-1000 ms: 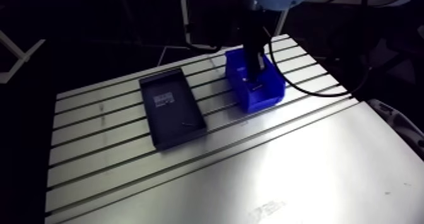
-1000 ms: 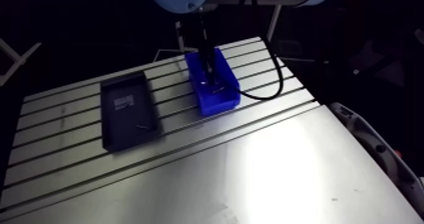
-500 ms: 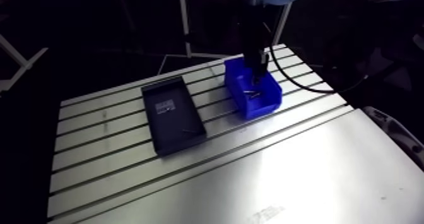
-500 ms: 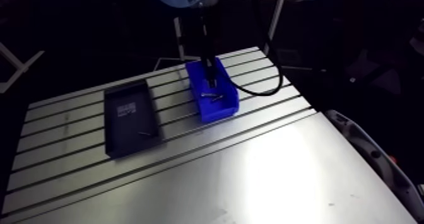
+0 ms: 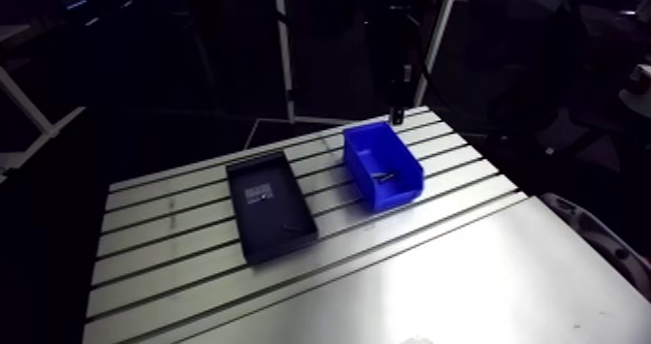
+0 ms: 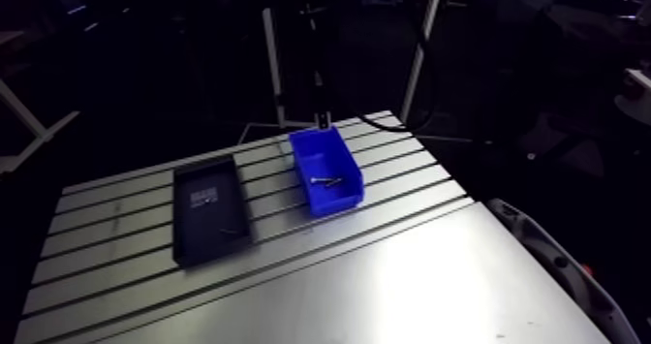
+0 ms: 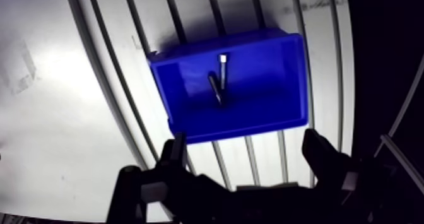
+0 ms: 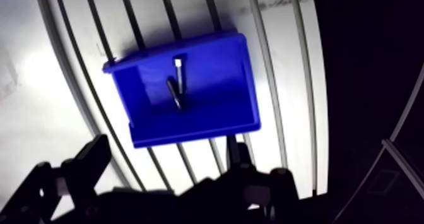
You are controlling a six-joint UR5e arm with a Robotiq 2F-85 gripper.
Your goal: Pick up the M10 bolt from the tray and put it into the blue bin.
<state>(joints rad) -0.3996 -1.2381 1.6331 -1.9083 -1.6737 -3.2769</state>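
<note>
In the bin (image 7: pixel 271 81): two bolts (image 7: pixel 217 89), touching in a V; cannot tell which is the M10. In the tray (image 5: pixel 263 212): one small dark piece (image 5: pixel 289 227) by a corner, plus a label (image 5: pixel 257 192). Above the bin: gripper (image 7: pixel 243 141), fingers spread wide, nothing between. Bin near the table's (image 5: pixel 465 261) far edge, apart from the tray.

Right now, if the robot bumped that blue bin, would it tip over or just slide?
Probably slide: the blue bin looks low and wide, sitting flat on the slotted table. It seems light plastic, holding only two bolts, so a nudge could shift it. The bolts would likely roll inside.
</note>
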